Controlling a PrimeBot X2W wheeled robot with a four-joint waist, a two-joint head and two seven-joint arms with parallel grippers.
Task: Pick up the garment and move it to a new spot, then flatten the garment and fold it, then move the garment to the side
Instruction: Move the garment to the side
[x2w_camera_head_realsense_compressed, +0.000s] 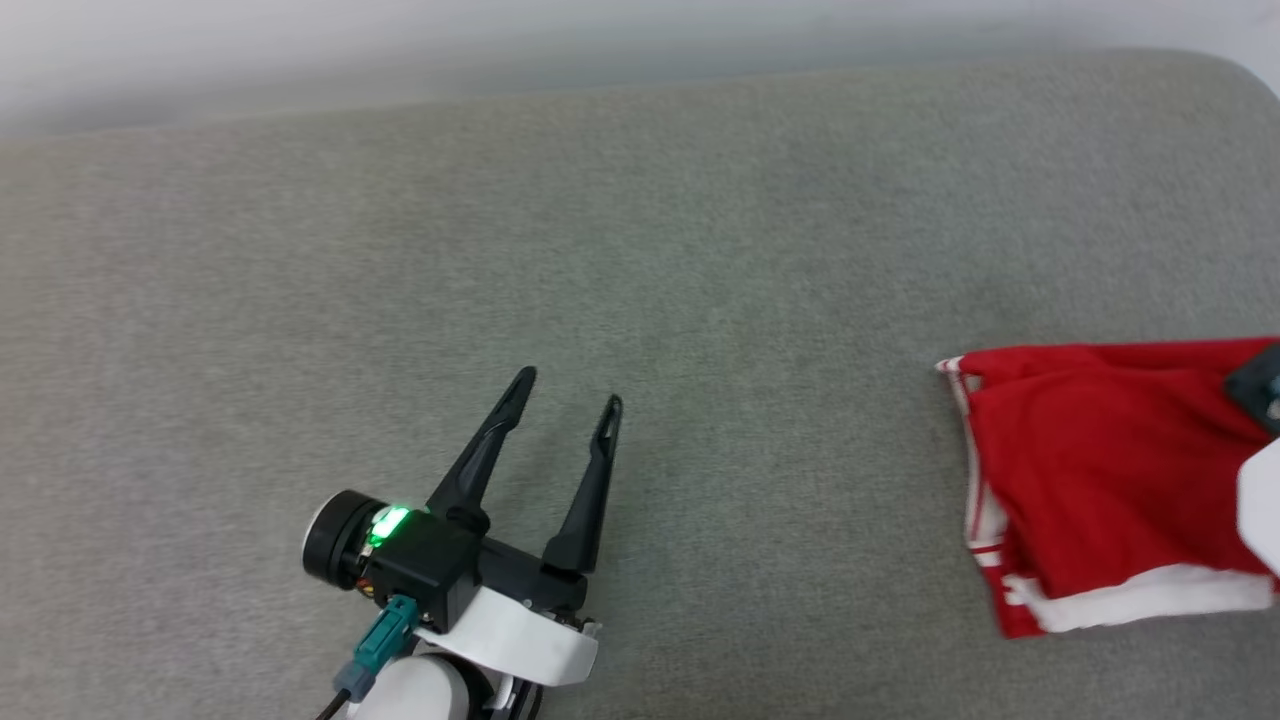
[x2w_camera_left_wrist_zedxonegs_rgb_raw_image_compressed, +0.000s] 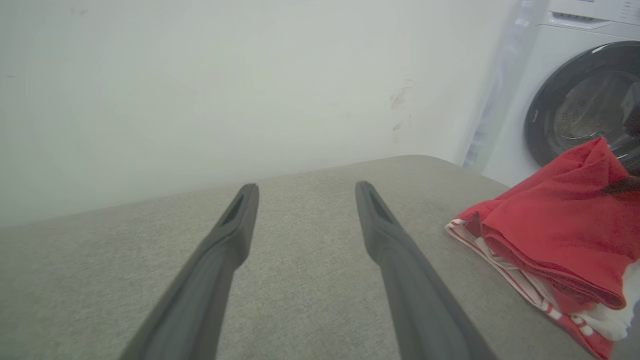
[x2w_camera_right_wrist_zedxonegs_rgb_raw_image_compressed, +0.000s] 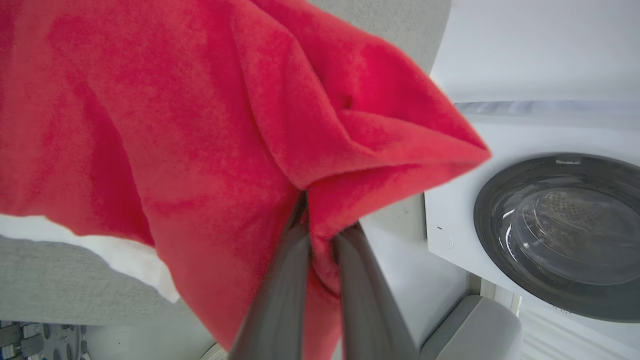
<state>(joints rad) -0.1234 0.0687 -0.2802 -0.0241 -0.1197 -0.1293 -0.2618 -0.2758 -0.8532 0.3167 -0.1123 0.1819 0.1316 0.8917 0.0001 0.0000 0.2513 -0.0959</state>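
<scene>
- Head: looking steeply down on cushion (x2w_camera_head_realsense_compressed: 700, 250) from well above.
- Left wrist: low, facing along cushion toward wall (x2w_camera_left_wrist_zedxonegs_rgb_raw_image_compressed: 200, 75); garment (x2w_camera_left_wrist_zedxonegs_rgb_raw_image_compressed: 560, 225) and washer (x2w_camera_left_wrist_zedxonegs_rgb_raw_image_compressed: 585, 110) shared with right wrist.
- Right wrist: very close against garment.

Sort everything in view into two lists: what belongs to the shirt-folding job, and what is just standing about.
Belongs to the job: red shirt; right gripper, shut on a fold of it; left gripper, open above the bare grey cushion.
Just standing about: washing machine; white wall.
</scene>
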